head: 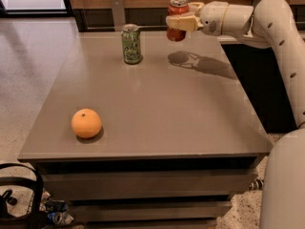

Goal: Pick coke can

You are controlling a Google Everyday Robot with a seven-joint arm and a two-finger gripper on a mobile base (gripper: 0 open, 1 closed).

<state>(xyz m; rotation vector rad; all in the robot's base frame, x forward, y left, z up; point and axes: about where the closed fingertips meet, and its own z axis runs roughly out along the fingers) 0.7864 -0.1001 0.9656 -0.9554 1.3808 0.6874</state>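
Observation:
The red coke can (177, 9) with a silver top is held upright in the air above the far right part of the grey table (157, 104). My gripper (180, 20) is shut on the coke can, reaching in from the right on the white arm (267, 18). The can's shadow lies on the table below it. The green can (131, 44) stands upright on the table to the left of the held can.
An orange (86, 123) lies near the table's front left corner. A dark wall base and metal posts run behind the table. Black cables and cans lie on the floor at the lower left.

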